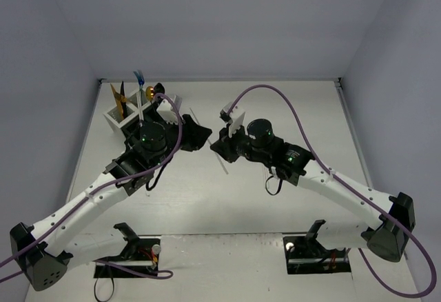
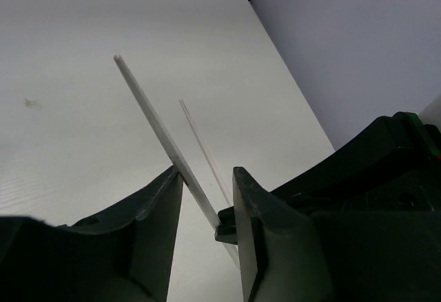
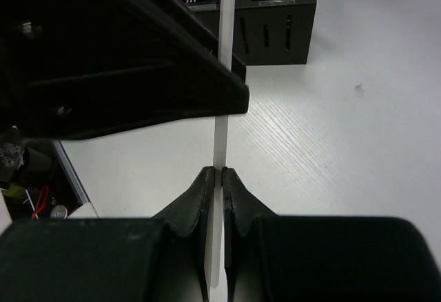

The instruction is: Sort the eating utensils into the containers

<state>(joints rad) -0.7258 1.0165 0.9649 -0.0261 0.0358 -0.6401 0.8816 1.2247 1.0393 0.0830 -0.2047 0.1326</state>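
Note:
My right gripper (image 3: 218, 172) is shut on a flat clear-white plastic utensil (image 3: 220, 136), which runs up past a finger (image 3: 138, 74) of the left gripper. In the left wrist view the utensil (image 2: 155, 119) passes between the spread fingers of my left gripper (image 2: 207, 171), with the right gripper's tips pinching it lower down. In the top view the two grippers meet mid-table, left (image 1: 202, 136) and right (image 1: 219, 145). The containers (image 1: 118, 117) stand at the back left with gold (image 1: 118, 96) and blue (image 1: 140, 80) utensils in them. The black bins (image 3: 275, 19) show in the right wrist view.
The left arm's wrist (image 1: 151, 140) overlaps the black bins from above. Purple cables (image 1: 289, 109) loop over both arms. Grey walls close the table at the back and sides. The arm bases (image 1: 317, 247) sit at the near edge.

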